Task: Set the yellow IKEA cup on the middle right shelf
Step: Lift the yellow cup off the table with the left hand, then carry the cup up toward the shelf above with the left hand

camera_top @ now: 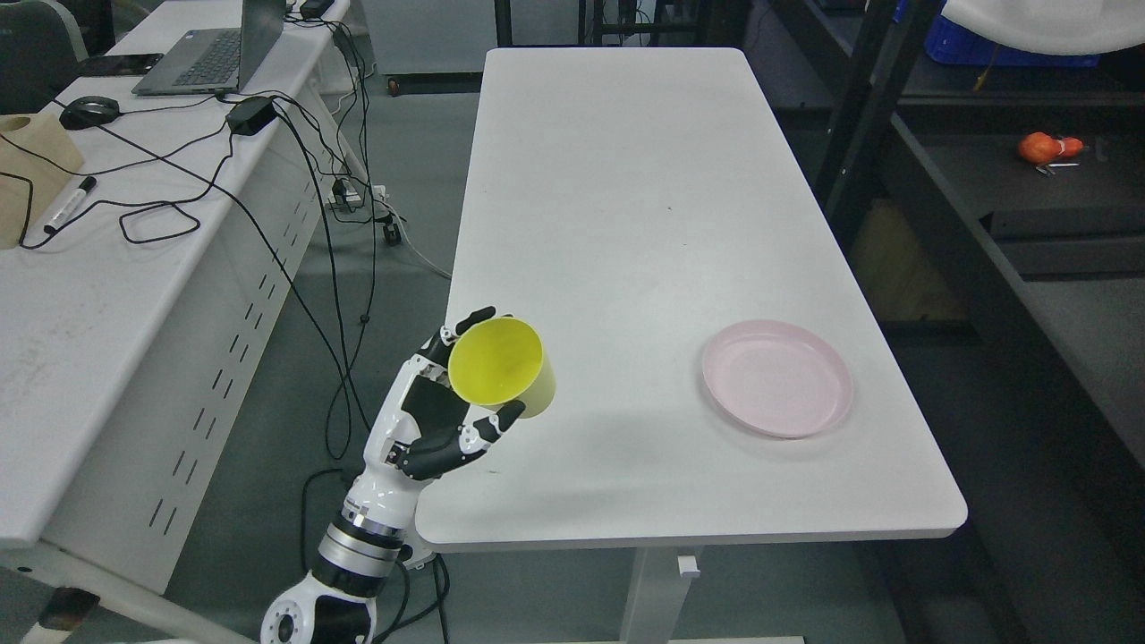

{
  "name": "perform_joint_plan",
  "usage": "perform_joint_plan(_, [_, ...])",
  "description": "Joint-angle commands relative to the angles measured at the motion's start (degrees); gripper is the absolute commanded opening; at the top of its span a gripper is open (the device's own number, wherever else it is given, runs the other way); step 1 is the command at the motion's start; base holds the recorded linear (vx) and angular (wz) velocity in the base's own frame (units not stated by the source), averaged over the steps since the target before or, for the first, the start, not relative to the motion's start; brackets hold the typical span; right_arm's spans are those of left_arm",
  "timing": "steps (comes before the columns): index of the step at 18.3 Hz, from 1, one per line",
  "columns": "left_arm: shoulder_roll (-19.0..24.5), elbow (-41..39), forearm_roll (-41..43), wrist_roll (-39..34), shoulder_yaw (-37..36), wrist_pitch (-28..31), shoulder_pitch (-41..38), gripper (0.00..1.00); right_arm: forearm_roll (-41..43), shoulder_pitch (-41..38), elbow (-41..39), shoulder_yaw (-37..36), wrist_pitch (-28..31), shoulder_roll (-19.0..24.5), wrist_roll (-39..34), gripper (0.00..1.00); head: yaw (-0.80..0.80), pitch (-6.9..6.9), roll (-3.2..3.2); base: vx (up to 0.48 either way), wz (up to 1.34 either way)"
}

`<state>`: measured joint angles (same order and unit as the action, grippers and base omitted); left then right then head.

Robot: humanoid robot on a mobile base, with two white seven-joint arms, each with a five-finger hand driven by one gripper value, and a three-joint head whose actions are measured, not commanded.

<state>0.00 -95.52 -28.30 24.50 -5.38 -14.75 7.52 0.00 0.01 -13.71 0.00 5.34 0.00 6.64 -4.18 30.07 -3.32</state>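
A: Starting at the left, what's there?

B: A side desk [107, 340] with a laptop [210, 54], a mouse [88, 111], a marker [70, 204] and loose cables [295, 206] trailing over its right edge to the floor.

A: And the cup?

B: The yellow cup [501, 367] is in the left hand [452, 407], held over the white table [644, 224] just inside its left edge, toward the near corner. It is tipped so its open mouth faces up toward the camera.

A: How is the hand set?

B: Fingers [465, 324] curl behind the cup wall and the thumb [501, 422] presses from below, so the hand is closed around the cup body. The forearm rises from the lower left, wrist bent in toward the table.

A: How will the cup handle?

B: It looks like thin plastic: probably light, stiff enough, smooth and a bit slippery, not fragile. Wrapping the side wall around its middle seems the sound hold; squeezing hard is likely needless.

A: Further right?

B: A pink plate [776, 377] near the table's right edge, toward the near corner. Beyond that, dark shelving [1029, 233] with an orange object [1047, 147] on it. The right hand is out of view.
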Motion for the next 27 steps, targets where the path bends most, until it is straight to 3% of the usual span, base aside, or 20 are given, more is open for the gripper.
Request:
perform_joint_plan(1, [1.00, -6.17, -0.17, -0.07, 1.34, -0.02, 0.04, 0.00, 1.41, -0.80, 0.00, 0.97, 0.02, -1.00, 0.04, 0.99, 0.00, 0.00, 0.00, -0.127, -0.10])
perform_joint_plan(18, [1.00, -6.09, -0.17, -0.07, -1.38, 0.42, 2.58, 0.00, 1.41, -0.80, 0.00, 0.97, 0.02, -1.00, 0.04, 0.99, 0.00, 0.00, 0.00, -0.219, -0.42])
perform_joint_plan(27, [1.00, -6.00, -0.26, -0.16, -14.02, 0.69, 5.92, 0.01, 1.41, -0.80, 0.00, 0.97, 0.02, -1.00, 0.04, 0.99, 0.00, 0.00, 0.00, -0.208, -1.15])
